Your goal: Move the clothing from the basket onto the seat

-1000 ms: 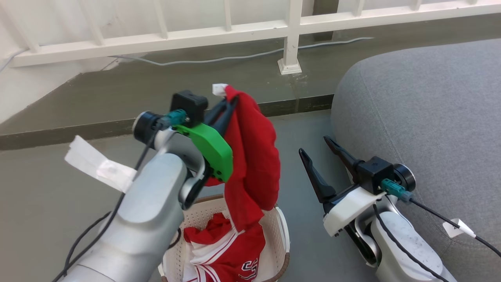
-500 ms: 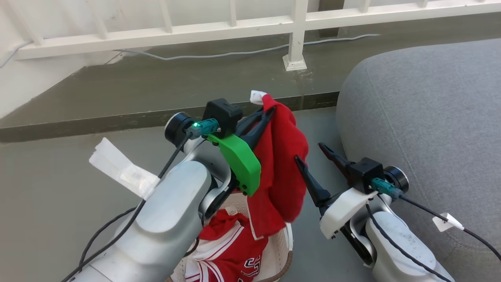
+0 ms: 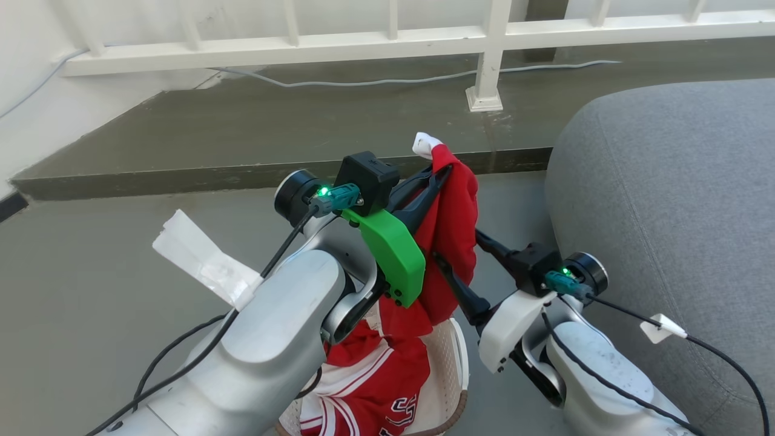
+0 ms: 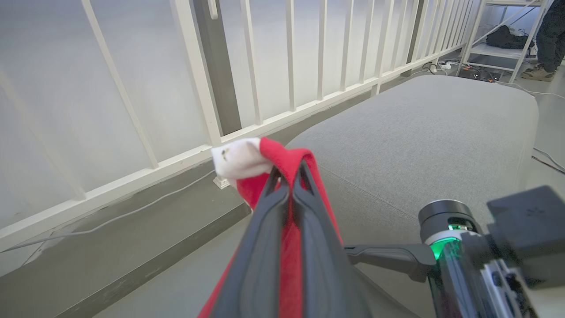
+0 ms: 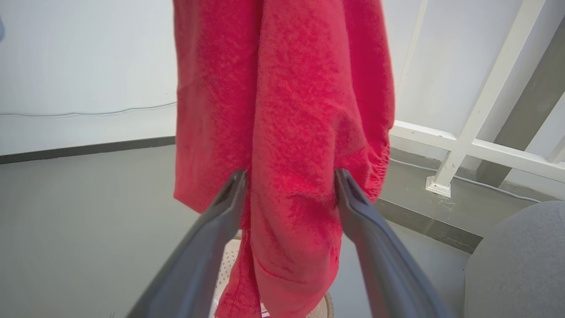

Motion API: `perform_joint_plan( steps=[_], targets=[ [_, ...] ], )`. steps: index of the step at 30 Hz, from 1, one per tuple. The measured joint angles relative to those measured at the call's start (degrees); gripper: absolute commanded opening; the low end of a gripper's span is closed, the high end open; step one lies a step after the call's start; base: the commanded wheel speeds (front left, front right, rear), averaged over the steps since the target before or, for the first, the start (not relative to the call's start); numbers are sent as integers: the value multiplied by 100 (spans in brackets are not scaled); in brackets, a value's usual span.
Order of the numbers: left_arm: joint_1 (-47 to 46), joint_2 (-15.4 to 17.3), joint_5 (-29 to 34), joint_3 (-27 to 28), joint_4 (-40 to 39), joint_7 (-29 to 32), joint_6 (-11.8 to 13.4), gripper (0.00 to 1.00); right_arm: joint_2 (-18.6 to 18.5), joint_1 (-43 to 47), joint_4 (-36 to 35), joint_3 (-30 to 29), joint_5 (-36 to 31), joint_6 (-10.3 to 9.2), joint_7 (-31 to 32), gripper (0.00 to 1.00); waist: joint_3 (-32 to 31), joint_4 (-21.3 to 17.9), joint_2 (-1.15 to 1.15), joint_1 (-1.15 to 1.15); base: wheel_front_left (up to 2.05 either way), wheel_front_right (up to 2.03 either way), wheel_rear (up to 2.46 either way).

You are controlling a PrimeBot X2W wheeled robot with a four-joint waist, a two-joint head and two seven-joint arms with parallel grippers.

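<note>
Up went the plain red garment (image 3: 453,242), hung long and straight with its long axis running top to bottom, a white tag (image 3: 425,144) poking out at the upper end and the loose lower end dropping to the basket (image 3: 453,363) beneath it. The left pincer (image 4: 287,170) had its two dark fingers pressed together on that top fold, red cloth squeezed between them. The left arm rose from the lower left of the head view, wrist bent, fingers pointing up and away towards the white railing (image 3: 363,42), high above the floor (image 3: 121,260). The right arm came in from the lower right, its forearm lying low beside the seat (image 3: 666,181), fingers aimed up and across at the hanging cloth. The right pincer (image 5: 290,174) was spread wide, one finger on each side of the dangling fabric; whether the tips touched it I could not tell. Down in the basket lay the jersey (image 3: 369,387), crumpled, white stripe trim showing and lettering near its lower edge. The basket stood on the floor, near the seat's rounded corner but apart from it, with the right arm between them. The count: two red garments, one in the air and one in the basket; one basket; one grey seat, nothing red on it; two pincers, one clamped, one spread. A pale cable (image 3: 375,80) ran along the floor under the railing.
</note>
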Motion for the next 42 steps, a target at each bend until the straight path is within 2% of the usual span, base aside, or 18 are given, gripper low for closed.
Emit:
perform_joint_plan(
  steps=[7,8,9,10,11,22,30,32,33,34,35,42],
  targets=[
    [-69,12,-55,-62,-71,15,177,0,-3,-199,509,209,4,1,0,100,-2,82,0,0,0,0,0],
    [-83,12,-56,-74,-92,15,178,0,-4,-238,555,218,5,0,0,81,-1,90,0,0,0,0,0],
    [-88,12,-57,-87,-114,15,190,0,-4,-277,597,230,11,0,0,48,0,98,0,0,0,0,0],
    [-87,11,-67,-102,-129,15,220,0,-5,-325,642,247,32,1,0,34,2,107,0,0,0,0,0],
    [-87,11,-86,-114,-135,14,231,0,-5,-362,669,263,65,1,0,2,4,114,0,0,0,0,0],
    [-80,14,-138,43,23,-91,512,0,-5,-655,813,290,240,1,0,0,46,68,0,0,0,0,0],
    [77,41,-305,253,218,-297,633,0,-36,-847,855,59,240,1,0,0,65,-91,0,0,0,0,0],
    [149,88,-307,266,272,-344,634,44,-68,-876,837,-22,253,1,0,0,60,-132,0,0,0,0,0],
    [180,103,-308,274,308,-366,634,64,-97,-904,833,-55,256,1,0,0,56,-153,0,0,0,0,0],
    [239,131,-319,309,363,-421,635,76,-163,-950,793,-126,259,1,0,0,47,-192,0,0,0,0,0],
    [283,148,-338,332,385,-444,636,100,-191,-965,776,-164,275,1,0,0,41,-213,0,0,0,0,0],
    [519,294,-360,389,531,-602,636,100,-357,-1036,731,-322,322,1,0,0,5,-313,0,0,0,0,0]
  ],
)
